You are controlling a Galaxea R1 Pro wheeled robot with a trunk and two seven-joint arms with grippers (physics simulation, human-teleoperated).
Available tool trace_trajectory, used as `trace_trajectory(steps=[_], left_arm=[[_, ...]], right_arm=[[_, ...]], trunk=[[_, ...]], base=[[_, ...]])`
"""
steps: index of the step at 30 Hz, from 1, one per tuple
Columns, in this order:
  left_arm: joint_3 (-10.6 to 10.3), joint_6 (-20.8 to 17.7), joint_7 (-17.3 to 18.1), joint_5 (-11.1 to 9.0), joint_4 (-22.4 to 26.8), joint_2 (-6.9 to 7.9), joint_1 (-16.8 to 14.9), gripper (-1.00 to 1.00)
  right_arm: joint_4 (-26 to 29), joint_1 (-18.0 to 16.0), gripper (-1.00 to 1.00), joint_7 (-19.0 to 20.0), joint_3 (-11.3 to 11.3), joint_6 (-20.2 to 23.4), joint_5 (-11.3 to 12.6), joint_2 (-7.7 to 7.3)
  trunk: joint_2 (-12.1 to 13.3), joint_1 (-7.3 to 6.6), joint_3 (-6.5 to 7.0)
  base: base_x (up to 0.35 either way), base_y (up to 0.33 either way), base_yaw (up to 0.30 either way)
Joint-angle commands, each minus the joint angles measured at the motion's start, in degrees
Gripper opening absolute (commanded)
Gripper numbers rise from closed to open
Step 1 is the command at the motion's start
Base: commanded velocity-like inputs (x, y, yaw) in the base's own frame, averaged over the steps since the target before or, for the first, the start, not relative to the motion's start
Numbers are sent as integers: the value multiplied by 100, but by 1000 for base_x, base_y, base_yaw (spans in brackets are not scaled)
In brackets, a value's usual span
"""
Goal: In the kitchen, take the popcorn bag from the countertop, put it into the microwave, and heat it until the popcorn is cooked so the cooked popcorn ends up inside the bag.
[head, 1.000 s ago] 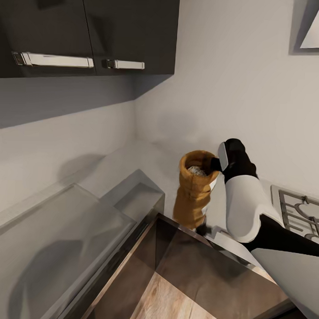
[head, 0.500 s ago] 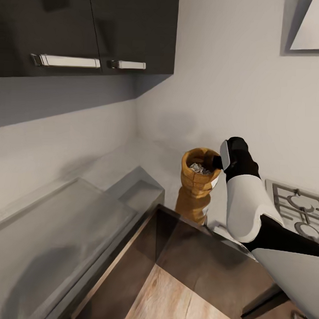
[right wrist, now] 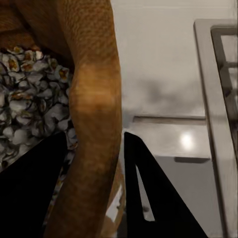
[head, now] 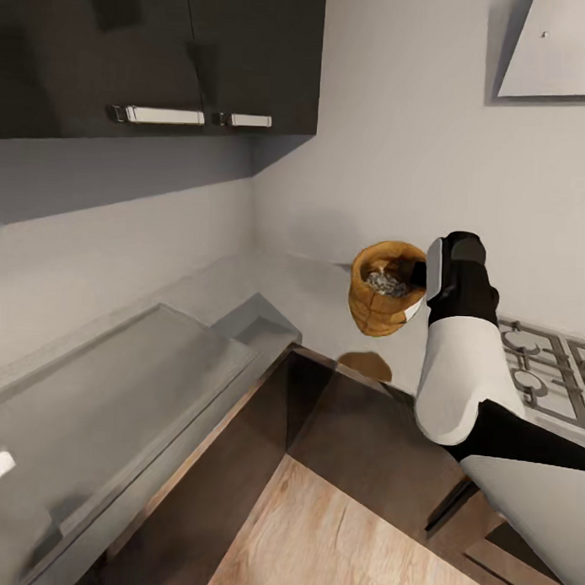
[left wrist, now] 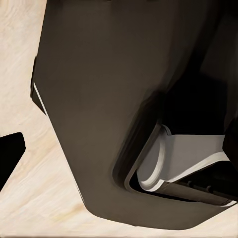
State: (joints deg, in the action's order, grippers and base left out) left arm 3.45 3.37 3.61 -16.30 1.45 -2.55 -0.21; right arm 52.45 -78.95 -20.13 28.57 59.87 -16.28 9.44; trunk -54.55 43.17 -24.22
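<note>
I have the bag (head: 382,289) hanging in the air above the countertop (head: 301,293), with only its brown reflection on the steel below. My right gripper (head: 421,278) is clenched on the bag's rolled rim. In the right wrist view one dark finger sits inside the mouth against the popcorn (right wrist: 29,109) and the other outside, with the cloth wall pinched between them.

That is a thin hold, I judge. I am gripping a single soft edge, so the whole sack hangs from one side and can sag or swing when I move the arm. A quick turn could tip the open mouth and spill the popcorn (head: 386,282), which lies loose near the top. If the cloth creeps out of the pinch, the bag drops onto the counter or over its front edge to the wood floor (head: 318,538).

The hob (head: 543,369) lies just beside my arm, near enough to catch the forearm or the bag's underside on a low swing toward that side.

The microwave is not before me, so I must carry the bag some way, and every turn of the base adds sway. As for the left gripper, I cannot tell how its jaws stand: that wrist camera looks at dark bodywork over the floor.
</note>
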Motion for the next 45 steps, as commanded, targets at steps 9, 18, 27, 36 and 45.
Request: trace_trajectory(steps=[9,18,27,36,45], left_arm=[[30,15,26,-23,-4,0,0,100],[25,15,26,-23,-4,-1,2,100],[32,15,26,-23,-5,0,0,100],[33,15,26,-23,-4,0,-1,100],[33,15,26,-23,-5,4,2,100]], right_arm=[[-31,-7,-100,-46,17,13,-26,-6],[-72,-7,-100,-62,17,13,-61,-88],[-86,-7,-100,-62,17,13,-66,-91],[-77,200,-100,-62,17,13,-36,-92],[-71,498,-100,-62,17,13,-42,-62]], trunk=[[-5,-3,-6],[-5,-3,-6],[-5,-3,-6],[-5,-3,58],[-5,-3,139]], base=[[-348,0,0],[-348,0,0],[-347,0,0],[-348,0,0],[-318,0,0]])
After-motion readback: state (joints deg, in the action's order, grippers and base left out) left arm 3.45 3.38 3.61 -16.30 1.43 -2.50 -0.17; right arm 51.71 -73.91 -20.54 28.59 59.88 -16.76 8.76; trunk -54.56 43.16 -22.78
